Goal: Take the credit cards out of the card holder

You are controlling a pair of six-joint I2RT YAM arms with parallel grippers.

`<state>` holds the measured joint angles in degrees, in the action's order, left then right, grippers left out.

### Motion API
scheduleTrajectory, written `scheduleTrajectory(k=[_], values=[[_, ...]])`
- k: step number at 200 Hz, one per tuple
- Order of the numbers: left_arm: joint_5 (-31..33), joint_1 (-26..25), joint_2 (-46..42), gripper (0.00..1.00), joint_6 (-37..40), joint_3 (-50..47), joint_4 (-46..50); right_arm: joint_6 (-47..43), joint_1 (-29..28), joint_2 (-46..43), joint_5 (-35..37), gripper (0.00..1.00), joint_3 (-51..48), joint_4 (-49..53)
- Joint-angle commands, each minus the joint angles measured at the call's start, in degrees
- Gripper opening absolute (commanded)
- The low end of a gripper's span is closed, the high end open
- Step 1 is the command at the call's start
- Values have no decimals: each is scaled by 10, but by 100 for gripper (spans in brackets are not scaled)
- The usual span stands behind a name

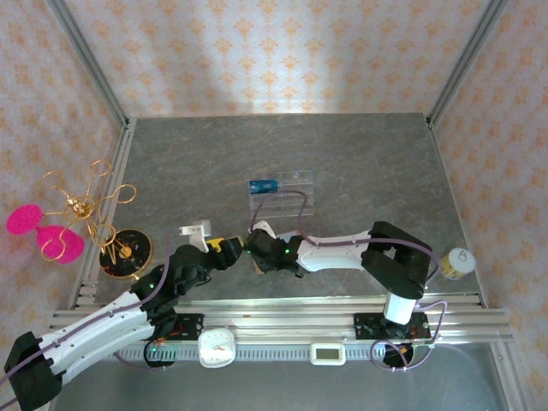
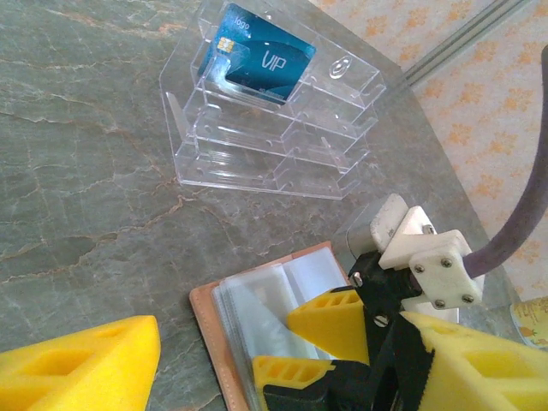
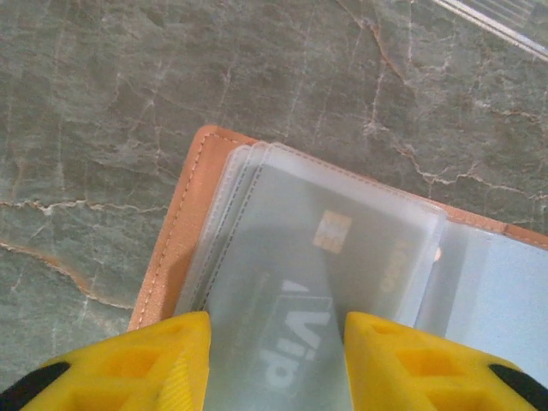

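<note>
Grey marble desk: brown wallet lies open. Card inside clear sleeve on wallet, long axis pointing toward right gripper, jaws half open, straddling it. Left gripper beside wallet, jaws wide. Blue card in rack beyond wallet.

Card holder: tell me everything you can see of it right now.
The card holder is a tan-brown leather wallet with a stitched edge, lying open and flat on the grey marbled table. Frosted clear plastic sleeves are stacked inside it. A card with a gold chip and VIP lettering shows through the top sleeve, not yet out. The right gripper is open, its yellow fingers seemingly pressing on the sleeves either side of that card.
</note>
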<state>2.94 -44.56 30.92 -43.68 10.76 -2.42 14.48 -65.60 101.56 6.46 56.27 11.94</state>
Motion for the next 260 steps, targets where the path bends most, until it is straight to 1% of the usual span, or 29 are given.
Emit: scheduleTrajectory(k=[1,9,19,27,32,40,53,71,96,106,119,127,138,164,183,205,214,224,246,260], values=[[-15,3,11,72,0,2,-26,15,-2,34,7,41,6,23],[-17,3,18,72,1,2,-27,19,-2,35,5,34,5,22],[-25,4,26,71,2,1,-33,26,-2,31,4,23,0,17],[-30,3,35,69,4,-1,-40,35,-2,25,4,13,-6,10],[-36,3,42,68,4,-3,-47,41,-2,21,3,8,-9,4],[-46,3,55,66,2,-6,-58,52,-2,14,6,3,-14,-3],[-64,3,82,59,0,-9,-78,78,0,-6,7,0,-27,-26],[-88,3,123,47,-3,-11,-114,116,6,-37,-16,0,-52,-68],[-112,-1,185,22,-4,-8,-167,159,7,-55,-32,0,-76,-107],[-117,-4,212,14,-3,-2,-182,172,7,-57,-33,0,-84,-115],[-122,-6,247,5,-1,8,-191,188,7,-65,-33,0,-95,-127],[-125,-8,267,3,0,15,-195,198,7,-72,-34,0,-103,-138],[-125,-10,293,0,0,24,-199,210,7,-83,-36,0,-114,-153],[-130,-16,347,0,2,41,-207,236,7,-108,-32,0,-136,-183],[-134,-24,379,0,5,55,-223,246,7,-122,-27,9,-147,-191],[-137,-36,417,0,14,81,-233,262,6,-158,7,30,-165,-182],[-140,-39,438,0,19,94,-232,268,6,-184,26,35,-176,-175],[-147,-43,460,1,22,108,-232,275,6,-213,51,37,-186,-159],[-158,-62,504,1,27,138,-234,285,6,-277,97,37,-207,-119],[-165,-74,531,1,34,164,-228,292,6,-317,111,37,-228,-104]])
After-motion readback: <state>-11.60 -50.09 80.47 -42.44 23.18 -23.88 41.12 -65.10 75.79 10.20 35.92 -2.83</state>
